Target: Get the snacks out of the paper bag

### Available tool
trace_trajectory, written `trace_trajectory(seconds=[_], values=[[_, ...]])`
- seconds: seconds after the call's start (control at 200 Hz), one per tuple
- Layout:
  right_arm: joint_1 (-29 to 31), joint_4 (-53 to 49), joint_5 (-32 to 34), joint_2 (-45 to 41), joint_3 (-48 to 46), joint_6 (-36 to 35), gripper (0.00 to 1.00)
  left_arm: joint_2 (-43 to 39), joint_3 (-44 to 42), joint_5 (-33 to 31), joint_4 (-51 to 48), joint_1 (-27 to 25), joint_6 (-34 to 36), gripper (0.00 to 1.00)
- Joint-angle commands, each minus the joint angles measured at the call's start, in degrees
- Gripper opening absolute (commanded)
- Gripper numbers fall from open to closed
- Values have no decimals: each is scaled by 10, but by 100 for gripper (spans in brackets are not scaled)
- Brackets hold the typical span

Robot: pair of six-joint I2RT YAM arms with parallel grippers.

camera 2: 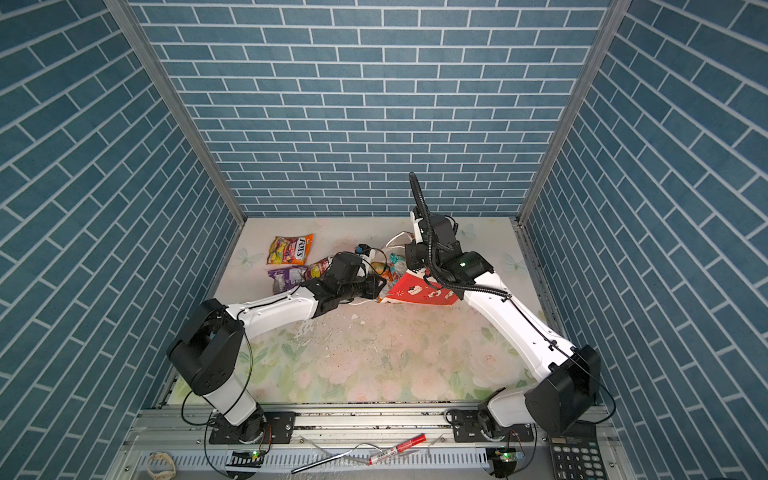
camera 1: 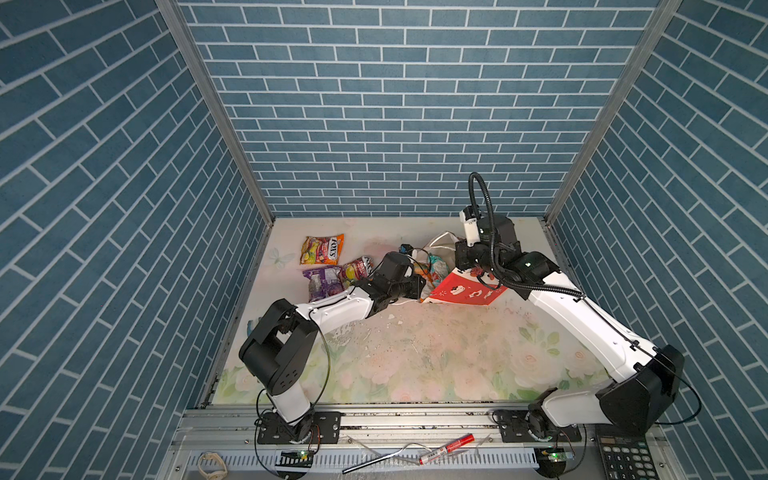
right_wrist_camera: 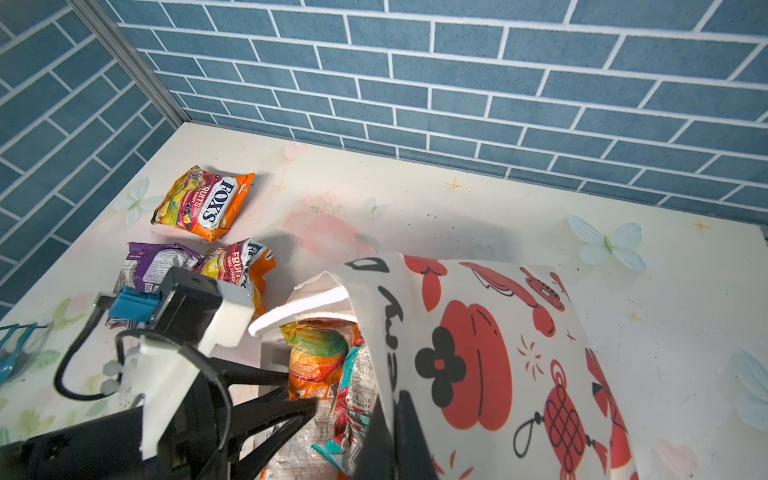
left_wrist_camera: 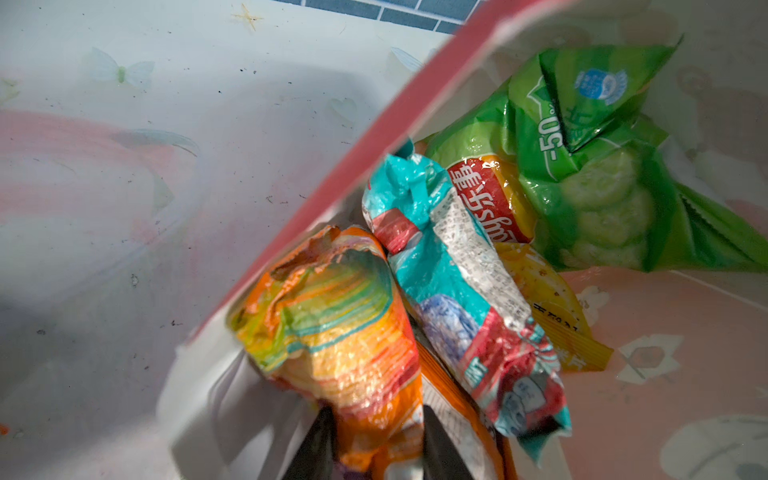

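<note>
**Paper bag** [camera 1: 461, 291]: lies on its side at the back right of your bench [camera 1: 415, 357], with its mouth turned toward your left arm.

**Right pincer** [right_wrist_camera: 392, 440]: clamped tight on the bag's upper wall at the mouth, holding that wall raised.

**Left pincer** [left_wrist_camera: 376, 440]: inside the mouth, with its fingers closing on either side of the orange striped packet [left_wrist_camera: 345, 332].

**Inside the bag**
- teal packet [left_wrist_camera: 453, 291], touching the striped one
- yellow bag [left_wrist_camera: 548, 303], under the teal
- green chip bag [left_wrist_camera: 582, 137], deepest

**Out on the bench, back left**
- far Fox's candy bag [camera 1: 322, 249], lying alone
- near Fox's candy bag [camera 1: 357, 269]
- purple packet [camera 1: 322, 284], touching the near Fox's candy bag
</note>
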Motion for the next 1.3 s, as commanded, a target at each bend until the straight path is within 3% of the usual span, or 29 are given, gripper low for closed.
trace_trajectory(seconds=[0.0, 0.07, 0.23, 1.295], values=[[-2, 74, -12, -32, 9, 26, 0, 9, 12, 1, 4, -4, 3, 22], [-1, 75, -13, -33, 7, 27, 0, 10, 13, 3, 5, -4, 1, 11], [-2, 75, -9, -34, 2, 27, 0, 12, 20, 8, -4, -4, -1, 0], [-1, 104, 15, -38, -58, 21, 0, -48, 121, 13, -92, -2, 26, 0]])
